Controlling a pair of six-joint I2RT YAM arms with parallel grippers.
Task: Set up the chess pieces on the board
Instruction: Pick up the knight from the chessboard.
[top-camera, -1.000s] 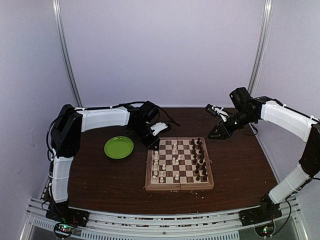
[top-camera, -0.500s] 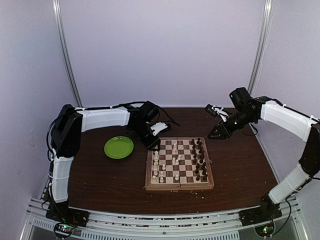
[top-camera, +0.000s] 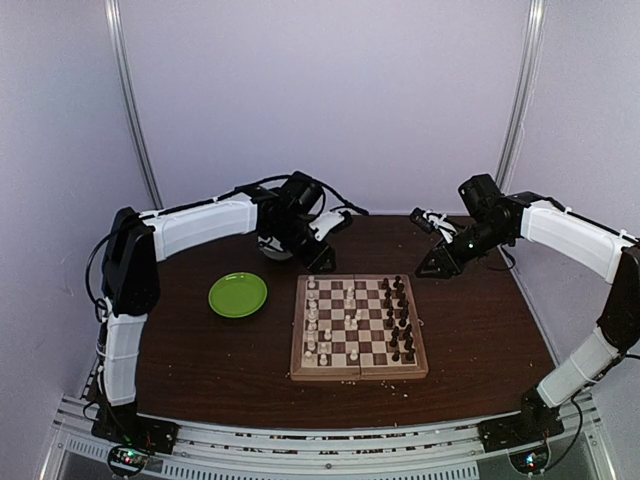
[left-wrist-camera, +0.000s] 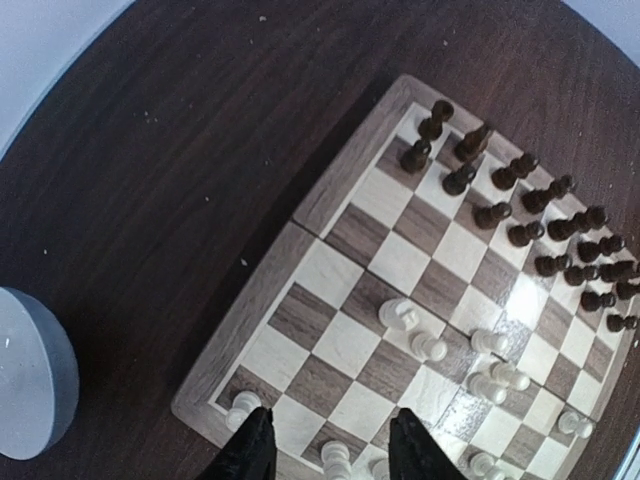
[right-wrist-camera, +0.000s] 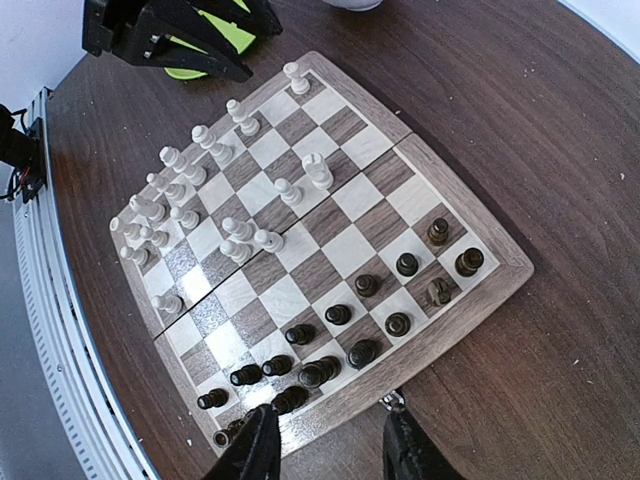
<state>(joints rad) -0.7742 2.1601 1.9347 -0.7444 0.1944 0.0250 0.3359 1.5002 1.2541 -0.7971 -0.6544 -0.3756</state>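
Hovering at the far edge of the board, both claws parted and empty.
Left to right: left gripper above the far-left corner, jaws half apart on nothing, cream chess pieces directly beneath, nearest; a few strays mid-board, probably unplaced; dark chess pieces along the right side, nearer the right gripper, likewise agape, gripping nothing.

I see the same build on my left arm and right arm: white shells over the long links and bulky black housings at each joint. A thin black cable loops off the left wrist. The left fingers and right fingers are matte black tapered wedges. Small lights glow on the left base and right base.
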